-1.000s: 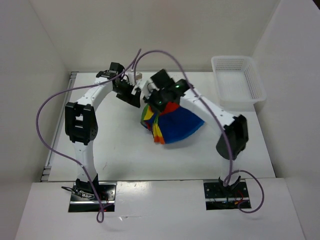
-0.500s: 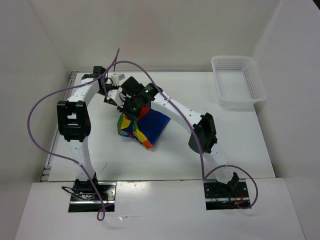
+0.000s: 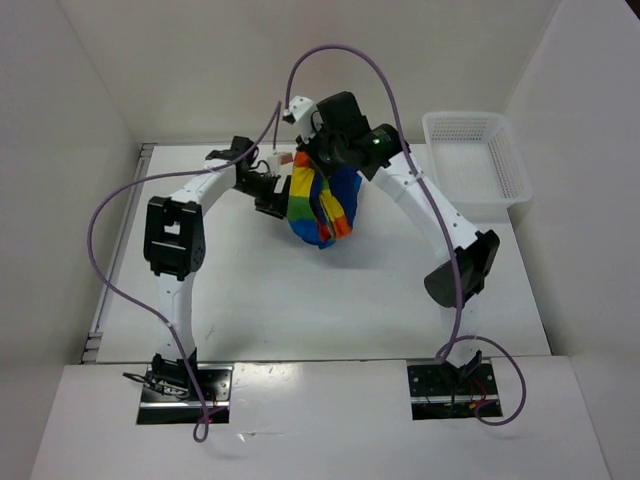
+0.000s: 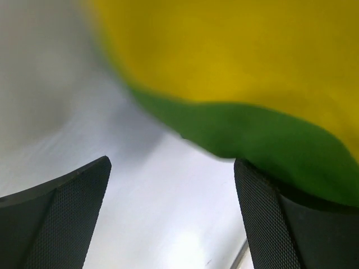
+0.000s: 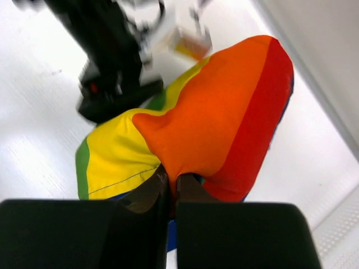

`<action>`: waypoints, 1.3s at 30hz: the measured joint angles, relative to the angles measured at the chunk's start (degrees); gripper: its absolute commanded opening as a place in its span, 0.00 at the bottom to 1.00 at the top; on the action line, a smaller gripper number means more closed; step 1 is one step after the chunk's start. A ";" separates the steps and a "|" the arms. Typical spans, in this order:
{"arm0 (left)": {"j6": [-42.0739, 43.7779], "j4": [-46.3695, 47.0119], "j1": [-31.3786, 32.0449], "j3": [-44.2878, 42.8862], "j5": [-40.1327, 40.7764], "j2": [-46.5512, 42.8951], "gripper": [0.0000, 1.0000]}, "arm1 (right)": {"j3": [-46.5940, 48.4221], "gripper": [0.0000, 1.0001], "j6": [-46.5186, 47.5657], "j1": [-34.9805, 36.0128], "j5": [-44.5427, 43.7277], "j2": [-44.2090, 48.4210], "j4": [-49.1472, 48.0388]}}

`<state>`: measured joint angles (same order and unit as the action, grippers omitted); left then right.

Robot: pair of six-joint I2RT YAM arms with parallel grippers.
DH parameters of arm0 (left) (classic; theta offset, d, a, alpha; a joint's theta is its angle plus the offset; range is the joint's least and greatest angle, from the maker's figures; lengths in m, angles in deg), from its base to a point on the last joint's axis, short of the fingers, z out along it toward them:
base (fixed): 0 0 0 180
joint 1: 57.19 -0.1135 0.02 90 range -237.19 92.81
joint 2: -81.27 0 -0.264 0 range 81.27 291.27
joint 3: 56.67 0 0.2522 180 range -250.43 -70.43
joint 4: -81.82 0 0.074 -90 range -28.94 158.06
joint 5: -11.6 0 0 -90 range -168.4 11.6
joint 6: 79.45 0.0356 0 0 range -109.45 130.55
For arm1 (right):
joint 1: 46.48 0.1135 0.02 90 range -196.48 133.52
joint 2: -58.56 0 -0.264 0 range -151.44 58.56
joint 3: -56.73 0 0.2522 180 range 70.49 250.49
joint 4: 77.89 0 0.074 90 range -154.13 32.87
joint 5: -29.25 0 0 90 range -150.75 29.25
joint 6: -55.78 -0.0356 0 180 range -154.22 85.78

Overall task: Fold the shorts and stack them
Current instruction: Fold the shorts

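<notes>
Rainbow shorts (image 3: 320, 205) hang bunched from the right tool's (image 5: 169, 182) tight pinch, pre-fold; the left tool (image 4: 171, 168), spread wide beside the green edge, likely must grasp that edge next.

The left arm (image 3: 180, 305) and right arm (image 3: 430, 205) were white with black joints and purple cables (image 3: 340, 47). The left tool (image 4: 172, 168) had black textured fingers (image 4: 61, 218).
</notes>
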<state>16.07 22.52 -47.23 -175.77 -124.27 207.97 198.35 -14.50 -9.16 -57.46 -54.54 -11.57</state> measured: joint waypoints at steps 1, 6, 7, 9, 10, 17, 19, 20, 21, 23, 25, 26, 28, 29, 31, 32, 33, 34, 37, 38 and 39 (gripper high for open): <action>-0.83 0.81 1.42 -0.39 -1.07 0.00 0.98 | 0.00 0.00 -0.37 -0.09 -0.48 0.96 -0.46; -6.95 5.27 8.68 -6.36 -4.39 2.36 0.98 | -1.73 0.00 -0.79 -0.09 -2.14 3.78 -1.95; -7.82 5.92 9.86 -9.62 -4.44 4.04 0.98 | -2.45 0.00 -0.81 -0.09 -2.51 4.20 -1.90; -9.66 7.96 11.96 -14.97 -3.52 7.37 0.98 | -3.56 0.00 -0.83 -0.13 -3.06 4.55 -1.92; -10.49 8.41 12.90 -17.09 -3.04 8.70 0.98 | -3.89 0.00 -0.83 -0.15 -3.43 4.57 -1.84; -15.54 11.52 19.41 -23.80 1.55 15.56 0.99 | -6.75 0.00 0.00 -0.52 -3.56 4.63 -0.90; -16.39 11.06 20.17 -23.80 4.81 16.46 0.99 | -8.33 0.00 0.33 -0.83 -3.19 4.63 -0.24; -16.46 10.71 20.28 -23.76 7.06 16.87 0.99 | -9.27 0.00 0.66 -0.98 -2.82 4.61 -0.09; -16.50 10.45 20.17 -23.45 9.33 17.07 1.00 | -9.84 0.00 0.79 -1.05 -2.51 4.55 0.00; -16.55 10.21 19.61 -22.29 13.16 17.11 1.00 | -10.23 0.00 1.05 -1.09 -1.60 3.82 0.09; -17.38 10.58 18.60 -20.72 15.93 17.09 1.00 | -10.23 0.00 1.20 -1.05 -0.55 2.51 -0.07; -17.77 11.19 18.21 -19.96 16.37 16.63 1.00 | -10.23 0.00 1.27 -0.96 0.04 1.79 -0.20; -18.36 12.41 17.27 -17.20 18.21 15.04 1.00 | -10.10 0.00 1.40 -0.52 0.92 -0.02 -0.35; -19.15 13.97 16.59 -14.84 18.23 13.92 1.00 | -9.81 0.00 1.46 -0.20 1.31 -1.01 -0.33; -20.48 16.57 15.10 -9.49 18.14 11.06 1.00 | -8.59 0.00 1.68 0.72 2.05 -3.39 -0.57; -21.03 17.73 14.23 -7.10 17.92 9.79 1.00 | -8.00 0.00 1.77 1.25 2.40 -4.52 -0.81; -21.64 19.19 13.27 -4.42 17.42 8.50 1.00 | -7.30 0.00 1.84 1.81 2.84 -5.46 -1.01; -22.32 20.52 12.28 -1.92 17.05 7.15 1.00 | -6.82 0.00 2.01 2.40 3.15 -6.25 -1.40; -22.99 22.21 7.56 5.16 16.85 2.80 1.00 | -6.23 0.00 2.34 4.76 3.69 -8.33 -1.64; -23.45 22.47 5.68 6.97 16.87 1.68 1.00 | -6.23 0.00 2.43 5.66 4.02 -9.14 -1.70; -23.74 22.53 3.52 8.66 16.87 0.52 1.00 | -6.23 0.00 2.49 6.69 4.35 -9.97 -2.21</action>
<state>-7.67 45.06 -43.71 -167.11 -107.40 208.49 192.12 -12.00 -2.47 -53.11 -64.51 -13.78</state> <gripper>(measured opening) 0.998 0.026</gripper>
